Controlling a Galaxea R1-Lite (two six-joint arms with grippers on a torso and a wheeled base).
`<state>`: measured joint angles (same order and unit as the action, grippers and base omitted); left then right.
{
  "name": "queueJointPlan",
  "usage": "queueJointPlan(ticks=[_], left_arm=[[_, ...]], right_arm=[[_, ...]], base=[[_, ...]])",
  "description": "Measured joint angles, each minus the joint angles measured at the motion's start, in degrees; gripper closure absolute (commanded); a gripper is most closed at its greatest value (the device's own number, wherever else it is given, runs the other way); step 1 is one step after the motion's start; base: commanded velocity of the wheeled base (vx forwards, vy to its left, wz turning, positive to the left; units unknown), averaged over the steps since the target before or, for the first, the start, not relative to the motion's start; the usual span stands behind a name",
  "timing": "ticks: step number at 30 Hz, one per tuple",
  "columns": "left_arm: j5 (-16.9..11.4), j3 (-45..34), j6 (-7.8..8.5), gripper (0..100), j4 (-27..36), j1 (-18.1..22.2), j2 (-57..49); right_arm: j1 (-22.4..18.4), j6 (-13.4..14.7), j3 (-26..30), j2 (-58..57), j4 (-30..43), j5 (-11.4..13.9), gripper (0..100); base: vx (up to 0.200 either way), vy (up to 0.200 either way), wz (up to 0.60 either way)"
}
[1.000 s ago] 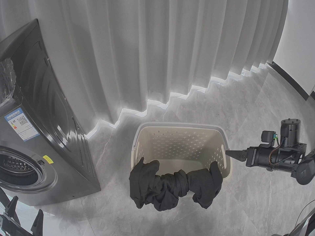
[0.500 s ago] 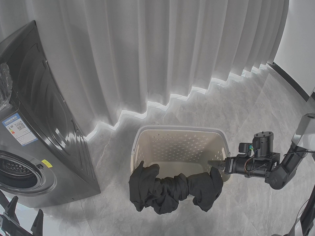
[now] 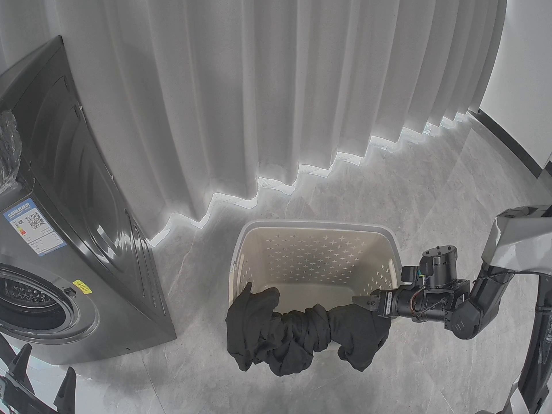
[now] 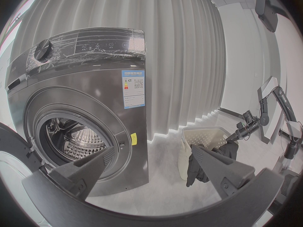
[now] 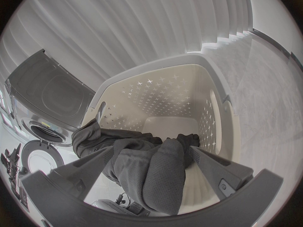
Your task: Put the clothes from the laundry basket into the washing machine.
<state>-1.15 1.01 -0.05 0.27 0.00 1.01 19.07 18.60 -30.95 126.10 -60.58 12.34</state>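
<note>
Clothes [image 3: 305, 332] hang over the basket [image 3: 322, 223] rim in the head view, right gripper [image 3: 361, 301] at one end. Left wrist: left gripper [image 4: 151, 148] spread, facing the washer [image 4: 94, 89]. Right wrist: jaws apart astride the clothes; a shallow pinch could drop them outside.

Soft daylight glows through the curtain [image 3: 276, 87], brightest along its hem. Glare streaks the washing machine [image 3: 109, 225] beside the curtain. Both wrist views bulge, with dark corners.
</note>
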Motion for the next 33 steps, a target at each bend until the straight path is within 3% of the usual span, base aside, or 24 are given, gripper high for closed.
queueJointPlan(ticks=[11,12,23,33], left_arm=[[0.0,0.0,0.05,0,0.0,0.0,0.0],[0.0,0.0,0.05,0,0.0,0.0,0.0],[0.0,0.0,0.05,0,0.0,0.0,0.0],[0.0,0.0,0.05,0,0.0,0.0,0.0]], right_arm=[[1.2,0.1,-0.2,1.3,-0.1,-0.7,0],[1.3,0.1,-0.2,1.4,-0.1,-0.8,100],[1.4,0.1,0.7,2.0,-2.6,-0.9,100],[1.3,-0.2,7.3,-5.6,-10.6,-1.2,100]], base=[[0.000,0.000,0.00],[0.000,0.000,0.00],[0.000,0.000,0.00],[0.000,0.000,0.00]])
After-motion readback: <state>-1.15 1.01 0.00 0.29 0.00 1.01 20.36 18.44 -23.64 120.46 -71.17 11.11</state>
